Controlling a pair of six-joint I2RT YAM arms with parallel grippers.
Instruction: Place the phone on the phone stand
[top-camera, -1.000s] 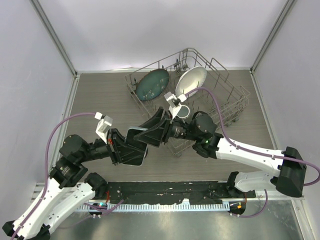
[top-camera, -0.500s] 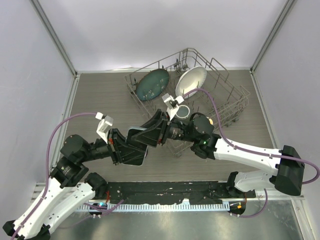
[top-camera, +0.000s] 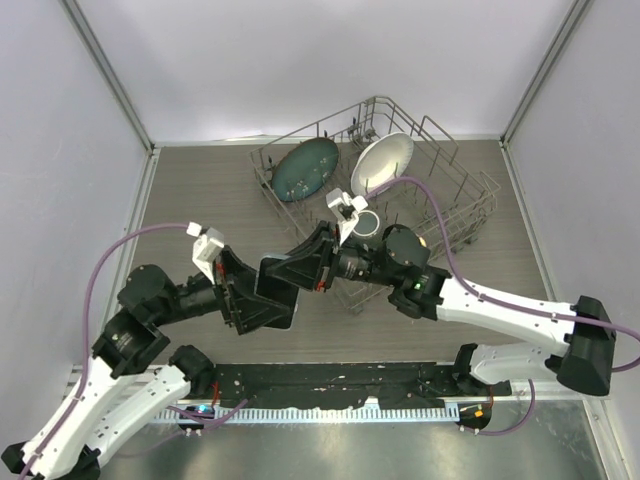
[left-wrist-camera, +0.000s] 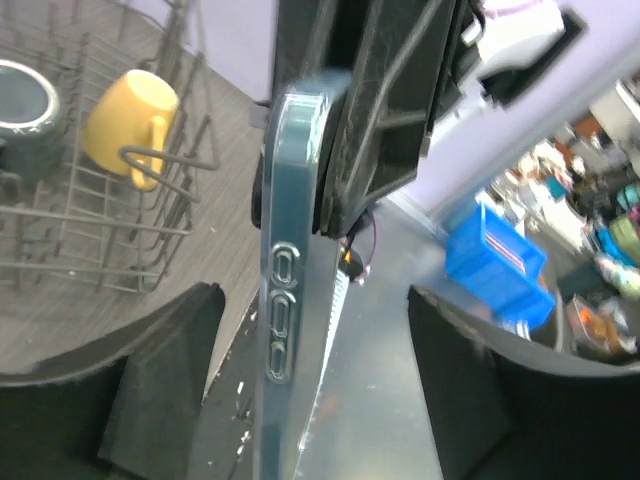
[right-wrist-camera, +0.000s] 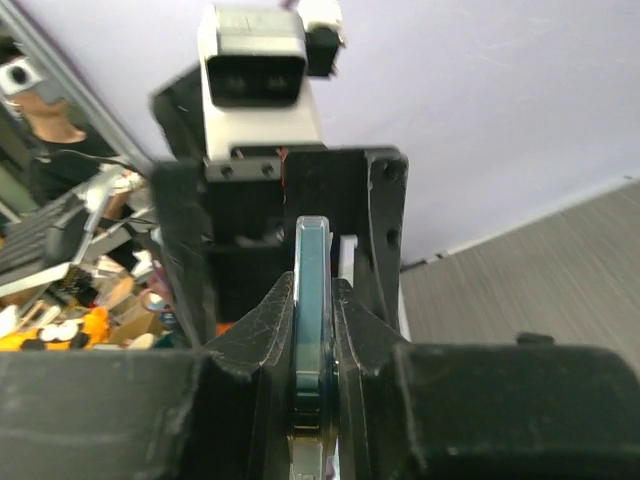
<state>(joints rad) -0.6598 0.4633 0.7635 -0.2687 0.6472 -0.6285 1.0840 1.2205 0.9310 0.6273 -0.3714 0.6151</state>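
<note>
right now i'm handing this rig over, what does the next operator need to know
Left tool: open, fingers either side of the phone, not touching it.
Right tool: shut on the phone's edge.
Phone: held edge-up in mid-air between both tools, in front of the dish rack.
Phone stand: not visible in any view.
Done: phone lifted and gripped by the right tool.
Left: back the left tool away, locate the stand, set the phone on it.

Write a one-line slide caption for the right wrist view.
The right gripper clamps the phone edge-on, facing the open left gripper behind it.
</note>
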